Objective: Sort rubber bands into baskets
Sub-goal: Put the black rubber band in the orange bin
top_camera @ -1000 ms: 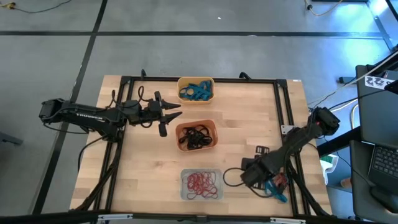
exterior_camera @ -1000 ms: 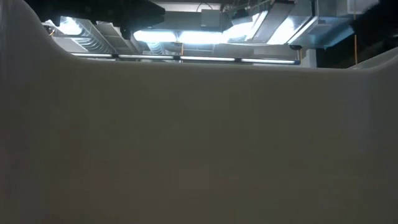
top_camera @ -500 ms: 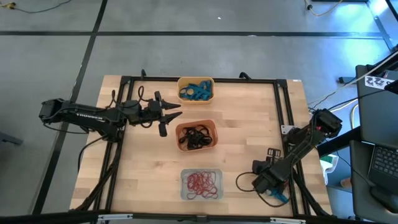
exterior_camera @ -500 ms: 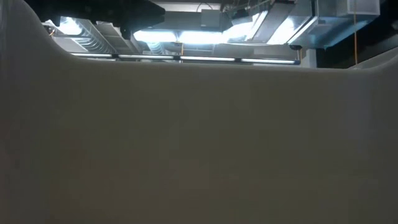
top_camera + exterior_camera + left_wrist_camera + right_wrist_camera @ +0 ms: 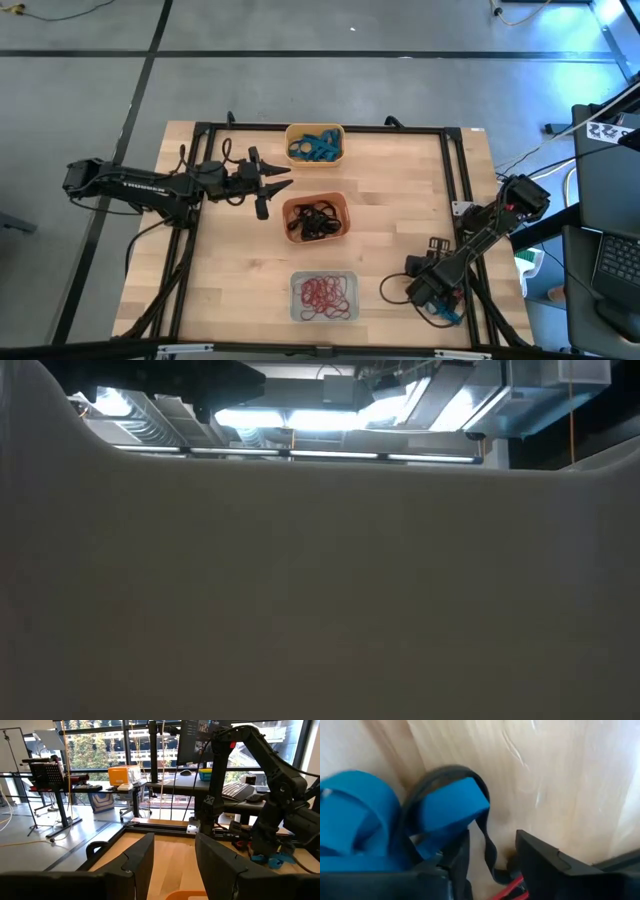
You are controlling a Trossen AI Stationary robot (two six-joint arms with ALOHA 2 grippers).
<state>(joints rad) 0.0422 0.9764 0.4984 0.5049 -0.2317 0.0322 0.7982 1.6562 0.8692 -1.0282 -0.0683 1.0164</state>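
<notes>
The wooden table (image 5: 230, 260) carries three baskets in a column down its middle. The yellow-orange basket (image 5: 315, 129) at the far edge holds blue-teal rubber bands (image 5: 316, 148). The red-orange basket (image 5: 316, 199) in the centre holds black rubber bands (image 5: 316, 221). The pale whitish-green basket (image 5: 323, 277) at the near edge holds red-pink rubber bands (image 5: 324, 293).

The left gripper (image 5: 280, 178) hovers just beside the far-left corner of the red-orange basket, its arm stretched in from the table's left side. In the left wrist view its two dark fingers (image 5: 137, 862) stand apart with bare table between them, so this claw is open and holds nothing.

The right gripper (image 5: 440, 305) is down at the table near the right-hand front corner, well apart from the baskets, over a small loose pile of rubber bands (image 5: 445, 312). The right wrist view looks closely at this pile: wide blue bands (image 5: 447, 812), a thin black band (image 5: 485, 840) looping around one of them, and a bit of red band (image 5: 507, 890) at the fingers. Its fingers (image 5: 545, 867) stand apart with the black band running between them, pressed to the wood; whether they grip any band I cannot tell

The low view is filled by a pale basket wall (image 5: 320, 590), with ceiling lights above it
</notes>
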